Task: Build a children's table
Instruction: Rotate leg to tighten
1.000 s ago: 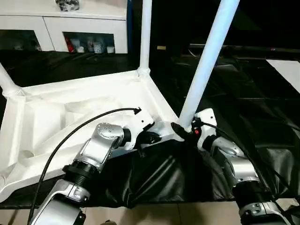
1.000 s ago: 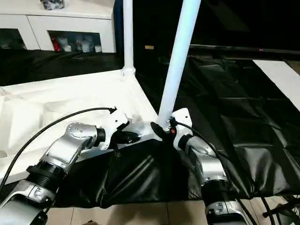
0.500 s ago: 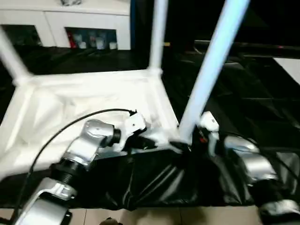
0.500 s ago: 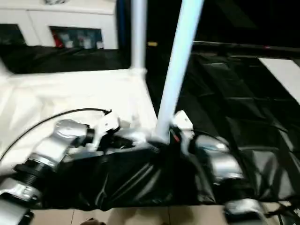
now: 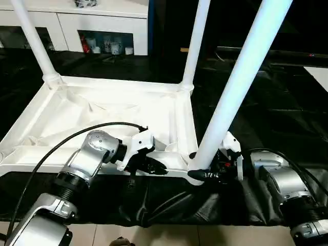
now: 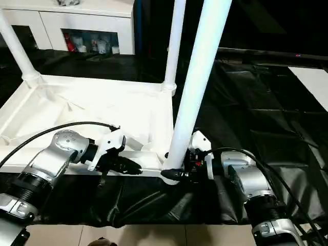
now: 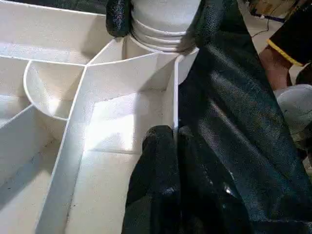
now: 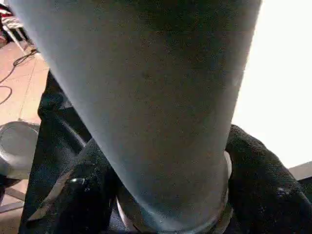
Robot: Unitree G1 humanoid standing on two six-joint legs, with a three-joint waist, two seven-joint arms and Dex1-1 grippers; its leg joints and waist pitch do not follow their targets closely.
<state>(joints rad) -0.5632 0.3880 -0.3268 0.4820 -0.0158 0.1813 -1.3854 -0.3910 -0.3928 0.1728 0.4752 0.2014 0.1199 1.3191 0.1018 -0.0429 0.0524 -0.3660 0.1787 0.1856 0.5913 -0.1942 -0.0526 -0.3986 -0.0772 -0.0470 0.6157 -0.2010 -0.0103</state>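
The children's table top (image 5: 102, 110) lies upside down on black sheeting, ribbed underside up. Two legs stand in its far corners (image 5: 35, 43) (image 5: 195, 46). A third leg (image 5: 238, 87) rises from the near right corner socket. My right gripper (image 5: 201, 176) is shut on that leg's base from the right, one black finger (image 8: 263, 190) on each side of the tube (image 8: 146, 87). My left gripper (image 5: 156, 168) is shut on the top's near rim just left of that corner, pinching the thin wall (image 7: 174, 139). The right gripper's fingers (image 7: 118, 17) show beyond it.
A white glass-door cabinet (image 5: 102, 25) stands along the back. Black sheeting (image 5: 287, 102) covers the surface around the table top and hangs over the near edge. Tan floor (image 5: 205, 236) shows below it. A white panel (image 5: 319, 77) lies at the far right.
The table top has turned and now sits squarer to me. My right forearm has moved further right and reaches the leg's base from the side. The left gripper stays on the rim.
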